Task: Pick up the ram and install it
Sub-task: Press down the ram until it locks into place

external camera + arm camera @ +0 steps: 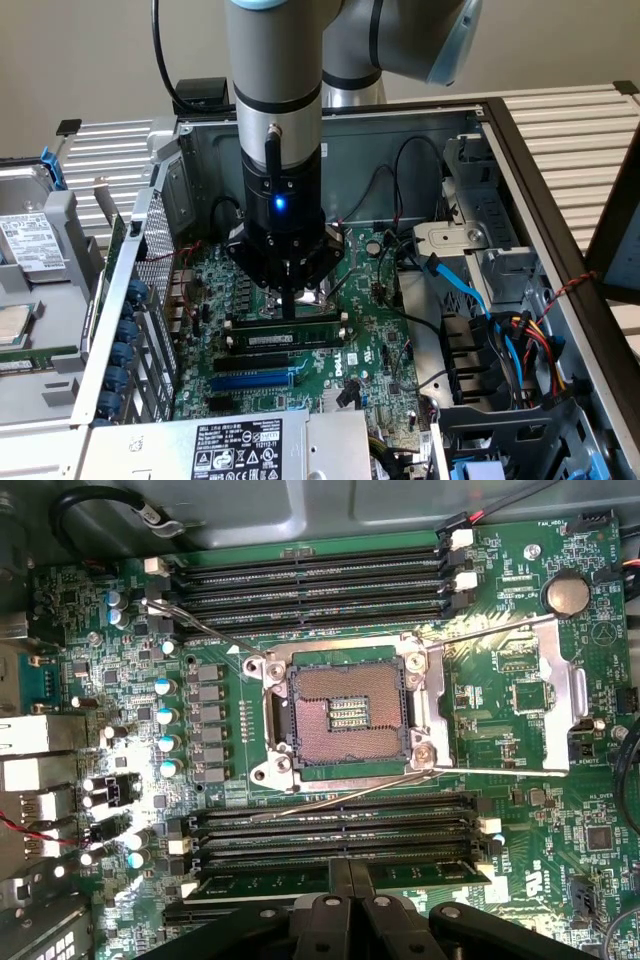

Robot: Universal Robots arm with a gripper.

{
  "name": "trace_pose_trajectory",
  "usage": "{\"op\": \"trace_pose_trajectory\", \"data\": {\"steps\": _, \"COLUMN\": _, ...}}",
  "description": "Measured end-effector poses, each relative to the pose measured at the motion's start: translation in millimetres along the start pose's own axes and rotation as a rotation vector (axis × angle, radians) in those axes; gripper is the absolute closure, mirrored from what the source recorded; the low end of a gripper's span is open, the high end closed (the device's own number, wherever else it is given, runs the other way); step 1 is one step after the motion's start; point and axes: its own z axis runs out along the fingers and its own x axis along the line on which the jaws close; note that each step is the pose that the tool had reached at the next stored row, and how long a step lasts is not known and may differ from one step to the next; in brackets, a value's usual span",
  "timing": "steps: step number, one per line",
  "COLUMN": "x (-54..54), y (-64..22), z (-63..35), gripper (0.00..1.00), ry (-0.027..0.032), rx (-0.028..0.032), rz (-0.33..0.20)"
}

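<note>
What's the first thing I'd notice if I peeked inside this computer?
Probably the big robot arm reaching down into the open computer case, its hand right over the green ram stick lying along the black slots. In the wrist view, the shiny square processor socket sits empty in the middle of the green motherboard.

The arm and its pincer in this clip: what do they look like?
The arm is a silver-grey metal tube with a pale blue joint cap at the top. A black wrist section carries a glowing blue light and a thin black cable. The pincer is black, with dark narrow fingers.
</note>
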Motion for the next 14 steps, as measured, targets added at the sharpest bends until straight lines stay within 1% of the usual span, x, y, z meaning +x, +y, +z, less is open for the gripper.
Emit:
{"op": "trace_pose_trajectory", "data": {"steps": 6, "x": 0.0, "y": -0.5, "z": 0.0, "gripper": 0.89, "ry": 0.0001, "rx": -0.0002, "rz": -0.001}}
{"op": "trace_pose_trajectory", "data": {"steps": 8, "x": -0.1, "y": -1.9, "z": -0.1, "gripper": 0.89, "ry": 0.0001, "rx": -0.0002, "rz": -0.002}}
{"op": "trace_pose_trajectory", "data": {"steps": 11, "x": -0.7, "y": -6.3, "z": -0.1, "gripper": 0.89, "ry": 0.0001, "rx": -0.0002, "rz": -0.006}}
{"op": "trace_pose_trajectory", "data": {"steps": 14, "x": -0.9, "y": -8.1, "z": -0.1, "gripper": 0.89, "ry": 0.0002, "rx": -0.0010, "rz": -0.008}}
